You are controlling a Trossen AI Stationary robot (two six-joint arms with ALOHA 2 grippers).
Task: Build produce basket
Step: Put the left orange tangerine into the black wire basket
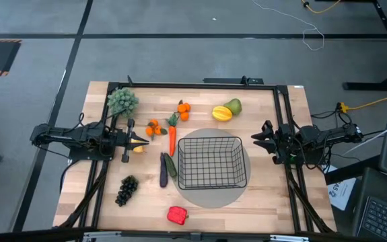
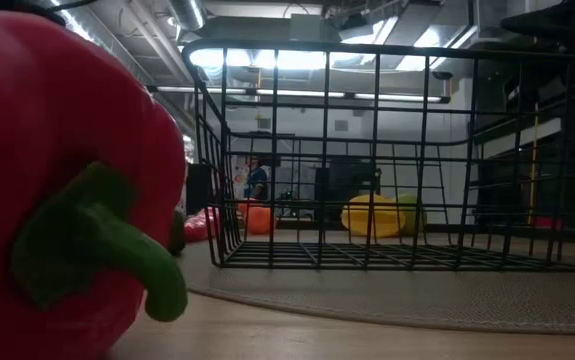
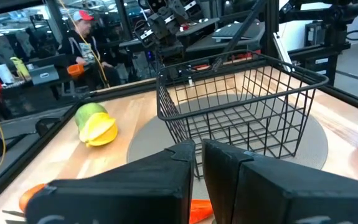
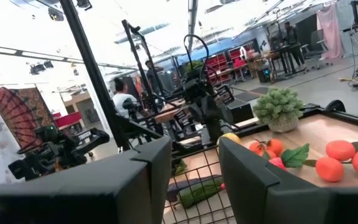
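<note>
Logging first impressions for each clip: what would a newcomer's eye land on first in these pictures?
The empty black wire basket sitting on a grey round disc at the table's middle draws the eye first. Toy produce lies scattered around it: the orange carrot to its left, the red pepper near the front edge. The left gripper is shut and empty above a small yellow piece left of the carrot; the right gripper waits open beside the basket.

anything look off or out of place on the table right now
Nothing spilled or damaged. The basket sits upright and empty on the grey disc, and all the produce lies on the table around it. The red pepper lies alone near the front edge.
</note>
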